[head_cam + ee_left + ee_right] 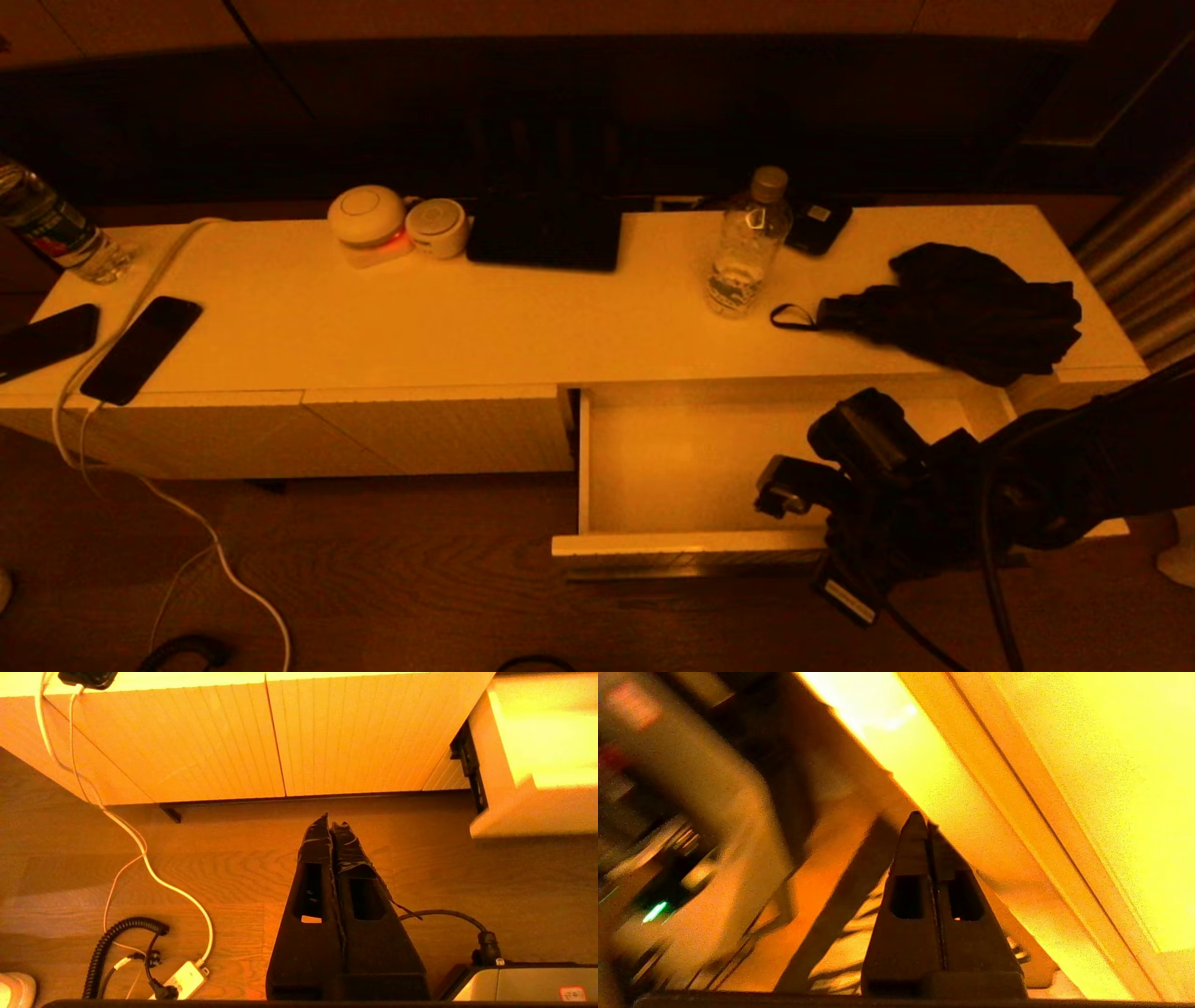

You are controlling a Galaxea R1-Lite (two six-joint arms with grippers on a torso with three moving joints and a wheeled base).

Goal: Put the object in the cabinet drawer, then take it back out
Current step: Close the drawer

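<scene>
The cabinet drawer (686,543) stands pulled open at the right of the long low white cabinet (373,327); the part of its floor I can see is bare. My right gripper (840,571) is shut on nothing, down at the drawer's front edge near its middle; its arm hides the drawer's right corner. In the right wrist view the shut fingertips (920,821) sit against the pale drawer (1064,788). A black folded umbrella (962,313) and a clear water bottle (747,247) rest on the cabinet top behind the drawer. My left gripper (332,821) hangs shut over the floor.
On the cabinet top: two phones (140,347), a white cable (140,299), a second bottle (56,233), two round white devices (369,224) and a black pad (546,233). A power strip (180,980) and coiled cord (112,947) lie on the wooden floor.
</scene>
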